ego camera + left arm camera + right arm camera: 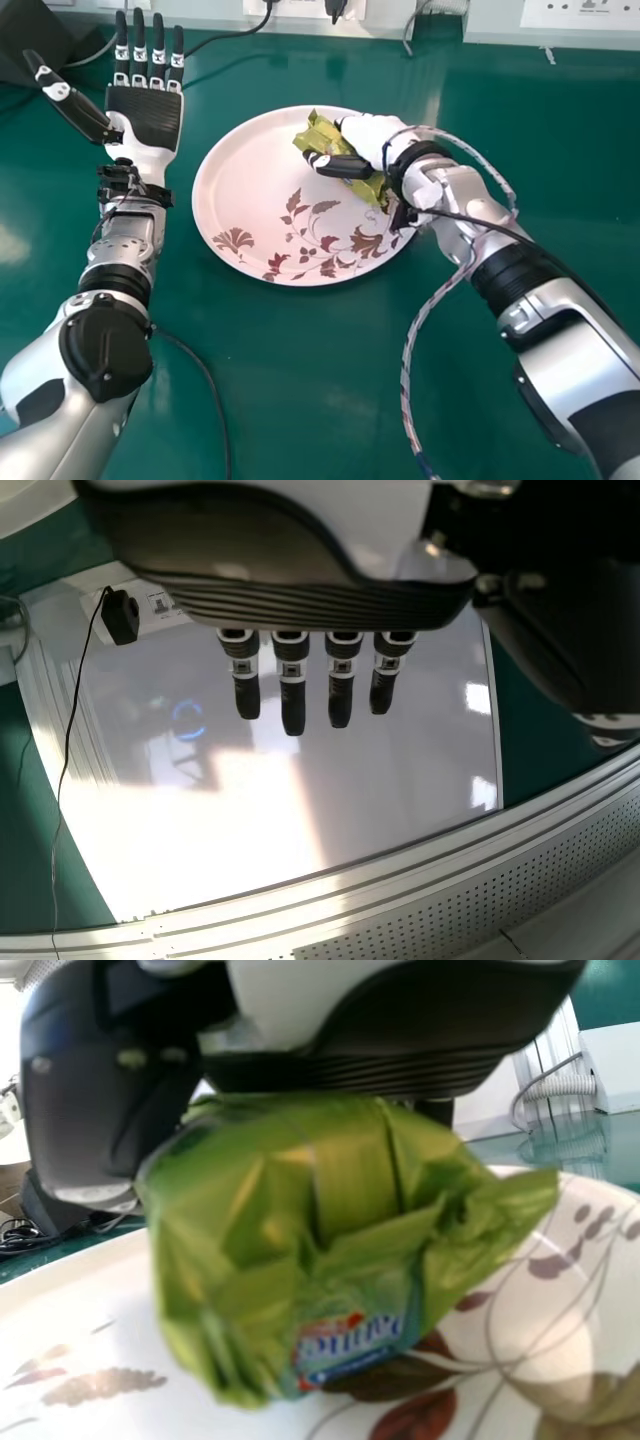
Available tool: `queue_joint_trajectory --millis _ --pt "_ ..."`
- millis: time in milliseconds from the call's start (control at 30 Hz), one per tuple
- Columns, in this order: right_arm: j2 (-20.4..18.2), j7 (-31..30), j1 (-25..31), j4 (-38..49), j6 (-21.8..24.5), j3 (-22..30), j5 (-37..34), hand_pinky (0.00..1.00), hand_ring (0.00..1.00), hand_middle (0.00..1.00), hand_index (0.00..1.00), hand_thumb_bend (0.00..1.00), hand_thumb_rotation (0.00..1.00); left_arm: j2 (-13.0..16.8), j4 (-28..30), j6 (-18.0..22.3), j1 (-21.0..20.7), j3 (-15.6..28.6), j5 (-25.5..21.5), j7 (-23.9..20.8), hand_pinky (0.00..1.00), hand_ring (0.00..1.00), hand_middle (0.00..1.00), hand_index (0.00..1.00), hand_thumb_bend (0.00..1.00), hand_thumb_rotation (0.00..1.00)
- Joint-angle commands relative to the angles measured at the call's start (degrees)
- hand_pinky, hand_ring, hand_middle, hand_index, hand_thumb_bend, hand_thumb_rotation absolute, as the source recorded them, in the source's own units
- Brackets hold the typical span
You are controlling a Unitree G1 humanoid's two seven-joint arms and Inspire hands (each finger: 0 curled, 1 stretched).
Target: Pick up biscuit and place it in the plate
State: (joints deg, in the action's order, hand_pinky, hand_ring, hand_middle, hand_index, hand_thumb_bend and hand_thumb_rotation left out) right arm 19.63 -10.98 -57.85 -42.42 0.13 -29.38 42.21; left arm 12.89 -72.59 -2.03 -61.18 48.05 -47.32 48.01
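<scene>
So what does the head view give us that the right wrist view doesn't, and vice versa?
Head view: the left hand, fingers straight, beside the plate, plus the plate's near rim and the forearms.
Right wrist view: the blue-and-red label on the pack, close up.
Both: the pack held in the right hand over the plate, the plate's leaf pattern, some of the green table.
</scene>
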Motion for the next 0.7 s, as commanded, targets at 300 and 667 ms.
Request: queue_joint_trajectory --millis 300,667 --pt "0.2 -3.3 4.1 1.2 0.8 -0.5 -0.8 0.33 0.43 0.76 0.62 0.84 0.44 0.5 0.2 0.6 0.7 -1.3 1.8 0.1 0.94 0.91 0.95 0.97 0.96 0.68" --pt "1.1 -3.1 5.0 4.5 1.5 0.0 -0.4 0.50 0.65 0.78 0.78 0.84 0.52 0.7 0.1 2.5 0.9 -2.3 3.1 1.5 0.93 0.90 0.97 0.97 0.99 0.68"
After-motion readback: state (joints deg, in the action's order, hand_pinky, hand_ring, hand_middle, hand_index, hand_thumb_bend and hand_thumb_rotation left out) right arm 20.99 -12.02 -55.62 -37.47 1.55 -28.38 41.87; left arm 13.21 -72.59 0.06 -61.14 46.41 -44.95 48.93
